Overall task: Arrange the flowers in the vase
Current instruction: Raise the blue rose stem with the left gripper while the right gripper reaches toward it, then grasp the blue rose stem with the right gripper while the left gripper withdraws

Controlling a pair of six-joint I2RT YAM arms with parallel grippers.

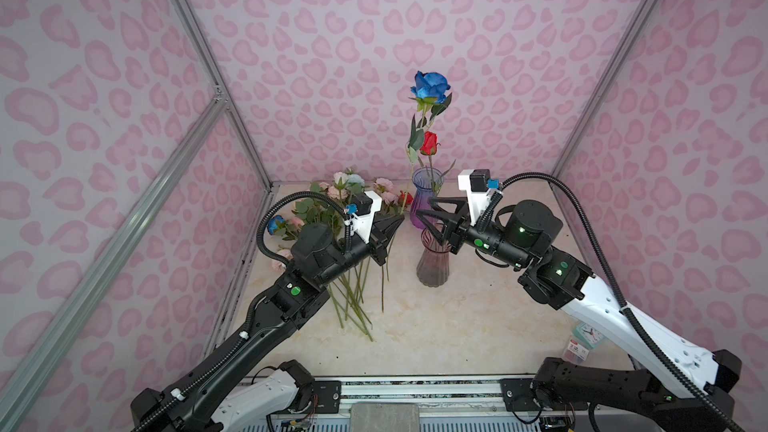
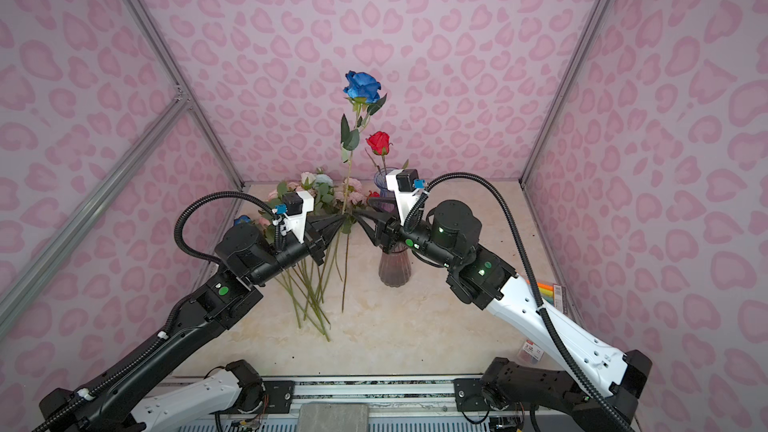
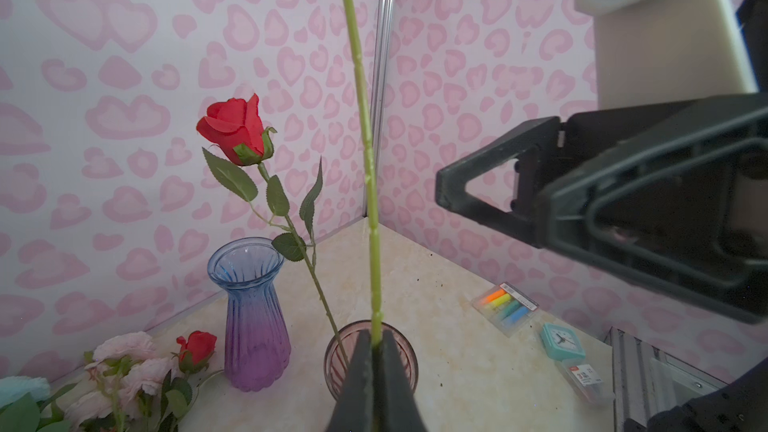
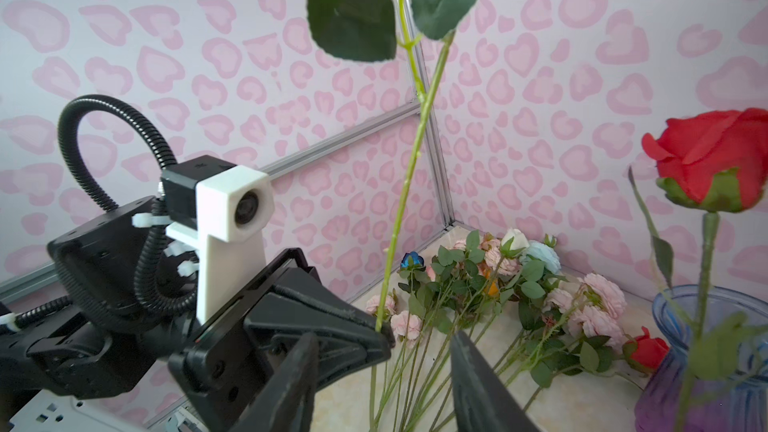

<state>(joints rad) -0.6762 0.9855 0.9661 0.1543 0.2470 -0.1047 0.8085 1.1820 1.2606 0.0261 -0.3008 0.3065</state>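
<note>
two robot arms met over a pale table (image 1: pixel 457 326) inside a booth with pink heart-print walls. the left gripper (image 2: pixel 341 222) was clamped on the stem of a blue rose (image 1: pixel 431 86), about midway down. it held the rose nearly upright, with the head high above both arms and the bare lower stem hanging below the jaws. the right gripper (image 1: pixel 424 206) faced it with jaws apart and nothing in them, its tips just beside the stem and above a pink vase (image 1: pixel 433 268). a red rose (image 3: pixel 232 128) appeared to stand in that vase, leaning toward a blue vase (image 3: pixel 255 317) that looked empty. the other flowers (image 4: pixel 498 284) lay in a heap on the table, on the left arm's side.

the blue rose looked light. its stem seemed stiff enough to stay straight, but the top-heavy head would likely make it swing about a single grip. the fabric head and leaves would crush, so the bare stem below the leaves looked the best place to hold. the smooth stem might slip or twist between the pads.
</note>
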